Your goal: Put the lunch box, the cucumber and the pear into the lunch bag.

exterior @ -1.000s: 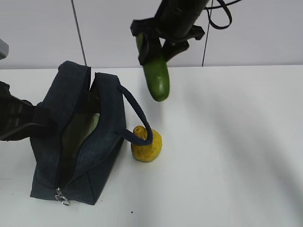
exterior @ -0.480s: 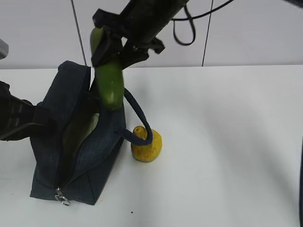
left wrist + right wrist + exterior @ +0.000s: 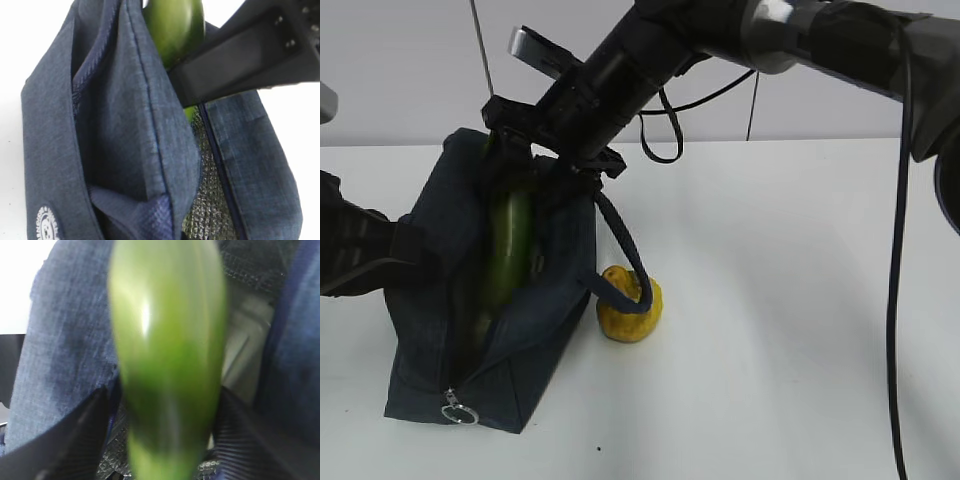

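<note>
The dark navy lunch bag (image 3: 535, 320) stands open at the left of the table. My right gripper (image 3: 520, 165) reaches across and is opening around the cucumber (image 3: 508, 245), which is upright with its lower end inside the bag's opening. In the right wrist view the cucumber (image 3: 167, 355) fills the middle between the black fingers (image 3: 75, 440), above the bag's silver lining. The lunch box's pale lid (image 3: 247, 347) shows inside the bag. My left gripper (image 3: 390, 245) grips the bag's left wall. The yellow pear (image 3: 630, 305) sits on the table right of the bag, under a handle loop.
The bag's handle (image 3: 620, 245) loops out to the right over the pear. The zipper's ring pull (image 3: 460, 412) hangs at the bag's near end. The white table (image 3: 800, 330) stretches right of the pear. A grey wall stands behind.
My right gripper has carried the cucumber left and down, from above the table right of the bag to inside the bag's opening. The left gripper and pear have not moved.
</note>
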Robot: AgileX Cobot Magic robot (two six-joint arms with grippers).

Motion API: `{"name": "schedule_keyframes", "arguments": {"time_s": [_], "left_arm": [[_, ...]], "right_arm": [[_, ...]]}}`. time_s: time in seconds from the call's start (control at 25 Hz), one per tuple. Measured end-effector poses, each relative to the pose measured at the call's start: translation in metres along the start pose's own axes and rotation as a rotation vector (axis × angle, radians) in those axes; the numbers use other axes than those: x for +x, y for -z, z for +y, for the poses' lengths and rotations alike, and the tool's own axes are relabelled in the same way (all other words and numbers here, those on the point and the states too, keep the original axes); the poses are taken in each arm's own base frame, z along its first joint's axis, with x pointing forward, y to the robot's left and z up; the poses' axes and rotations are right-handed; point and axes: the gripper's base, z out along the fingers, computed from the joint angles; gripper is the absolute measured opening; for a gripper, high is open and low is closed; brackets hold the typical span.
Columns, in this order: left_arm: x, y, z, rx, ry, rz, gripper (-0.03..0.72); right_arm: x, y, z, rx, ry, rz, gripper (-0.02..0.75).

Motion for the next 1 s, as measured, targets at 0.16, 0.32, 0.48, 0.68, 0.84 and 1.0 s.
{"name": "schedule_keyframes", "arguments": {"time_s": [0.16, 0.32, 0.48, 0.68, 0.84, 1.0], "left_arm": [[0.0, 0.0, 0.0, 0.0, 0.001, 0.0, -0.019], [0.0, 0.0, 0.0, 0.001, 0.002, 0.001, -0.019], [0.0, 0.0, 0.0, 0.001, 0.002, 0.001, -0.019], [0.0, 0.0, 0.0, 0.001, 0.002, 0.001, -0.019], [0.0, 0.0, 0.0, 0.001, 0.002, 0.001, -0.019], [0.0, 0.0, 0.0, 0.001, 0.002, 0.001, -0.019]], "right_arm": [[-0.003, 0.006, -0.001, -0.002, 0.006, -0.017, 0.573], [-0.008, 0.028, 0.007, 0.075, 0.077, -0.061, 0.573], [-0.011, 0.069, 0.022, 0.295, 0.213, -0.123, 0.565], [-0.007, 0.119, 0.035, 0.575, 0.319, -0.173, 0.505], [0.0, 0.147, 0.047, 0.668, 0.352, -0.211, 0.435], [0.017, 0.161, 0.058, 0.676, 0.35, -0.203, 0.405]]}}
